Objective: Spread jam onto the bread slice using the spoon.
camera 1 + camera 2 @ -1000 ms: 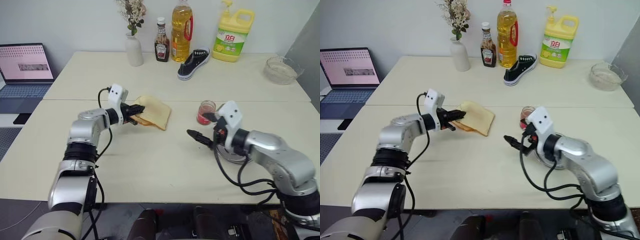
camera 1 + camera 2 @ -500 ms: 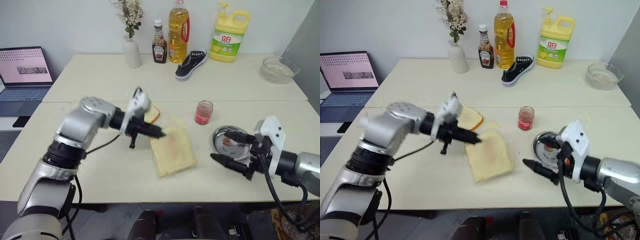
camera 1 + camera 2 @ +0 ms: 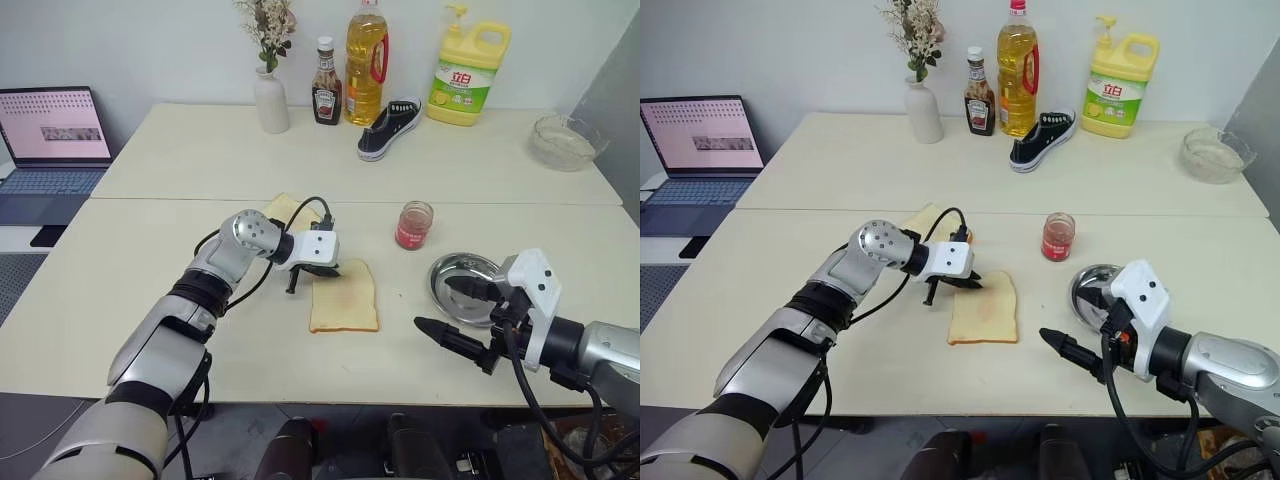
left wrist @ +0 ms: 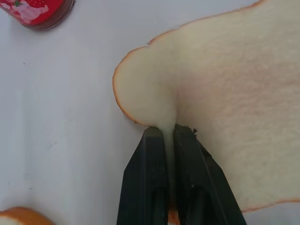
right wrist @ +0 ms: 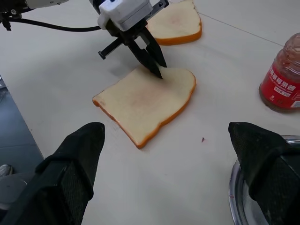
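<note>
Left gripper (image 3: 330, 271) clamped on bread slice (image 3: 344, 300) edge, slice flat on table (image 3: 200, 330). Right gripper (image 3: 455, 315) fingers apart, empty. Jam (image 3: 413, 225) at 1 o'clock from slice.

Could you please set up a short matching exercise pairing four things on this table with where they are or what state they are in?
Things:
1. left pincer
2. right pincer
3. jam jar
4. steel dish

States:
A. stands behind the dish
B. open, holding nothing
C. shut on the bread slice's edge
D. on the table by the right pincer

Pairs: 1-C, 2-B, 3-A, 4-D
</note>
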{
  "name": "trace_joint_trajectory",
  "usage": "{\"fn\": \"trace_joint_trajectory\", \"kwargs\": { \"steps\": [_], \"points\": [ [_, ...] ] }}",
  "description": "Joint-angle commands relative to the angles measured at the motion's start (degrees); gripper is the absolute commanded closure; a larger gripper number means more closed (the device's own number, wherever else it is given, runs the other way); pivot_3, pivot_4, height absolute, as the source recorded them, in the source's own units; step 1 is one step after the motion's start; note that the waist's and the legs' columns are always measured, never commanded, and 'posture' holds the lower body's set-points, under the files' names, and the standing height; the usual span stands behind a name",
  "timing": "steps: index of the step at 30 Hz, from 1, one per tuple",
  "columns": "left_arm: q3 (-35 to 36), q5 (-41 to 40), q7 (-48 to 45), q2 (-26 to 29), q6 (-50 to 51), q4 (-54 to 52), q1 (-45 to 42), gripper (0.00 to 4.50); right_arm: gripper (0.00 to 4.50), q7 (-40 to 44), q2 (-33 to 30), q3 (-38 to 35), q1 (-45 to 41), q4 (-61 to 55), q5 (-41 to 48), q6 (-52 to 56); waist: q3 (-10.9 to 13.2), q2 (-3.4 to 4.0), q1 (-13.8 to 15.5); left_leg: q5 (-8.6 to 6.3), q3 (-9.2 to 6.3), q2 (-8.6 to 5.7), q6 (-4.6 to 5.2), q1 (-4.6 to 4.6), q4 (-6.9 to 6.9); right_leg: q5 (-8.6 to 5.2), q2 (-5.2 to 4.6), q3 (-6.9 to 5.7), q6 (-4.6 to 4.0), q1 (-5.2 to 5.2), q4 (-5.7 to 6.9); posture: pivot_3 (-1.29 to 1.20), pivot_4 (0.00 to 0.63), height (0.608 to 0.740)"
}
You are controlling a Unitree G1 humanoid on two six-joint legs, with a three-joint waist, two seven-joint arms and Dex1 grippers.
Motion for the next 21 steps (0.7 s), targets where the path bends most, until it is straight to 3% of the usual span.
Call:
{"fn": "trace_joint_trajectory", "kwargs": {
  "steps": [1, 6, 17, 21],
  "points": [
    [1.2, 1.8, 1.9, -0.4, -3.5, 2.7, -1.6, 4.48, 0.00, -0.3, -0.9, -0.5, 0.6, -0.7, 1.0, -2.0, 0.0, -0.01, 0.0, 0.00, -0.01, 0.00, 0.00, 0.00, 0.01, 0.00, 0.00, -0.01, 0.00, 0.00, 0.01, 0.00, 0.150, 0.740],
    [2.7, 0.6, 0.5, -1.6, -3.5, 3.4, -1.6, 4.48, 0.00, -0.5, -1.3, -0.1, 1.2, -0.5, 0.9, -3.0, 0.0, -0.02, 0.0, 0.01, -0.01, -0.01, 0.01, 0.02, 0.03, 0.02, 0.00, 0.00, 0.03, 0.03, 0.05, 0.00, 0.150, 0.740],
    [8.4, -2.3, -0.4, -1.6, -1.2, 2.3, -4.7, 1.21, 0.00, 0.0, -2.6, -5.0, 6.3, 0.7, 1.0, -4.7, 0.0, -0.02, 0.1, 0.01, -0.03, -0.03, 0.01, 0.01, 0.04, 0.02, 0.01, -0.02, 0.04, 0.03, 0.06, 0.00, 0.150, 0.740],
    [11.3, -5.7, -3.1, -1.0, 4.0, -2.0, -5.3, 0.02, 0.00, -0.3, -2.7, -8.7, 9.6, 0.8, 1.0, -5.0, 0.0, -0.02, 0.1, 0.01, -0.04, -0.03, 0.01, 0.02, 0.04, 0.02, 0.03, -0.03, 0.05, 0.04, 0.09, 0.00, 0.150, 0.740]
  ]
}}
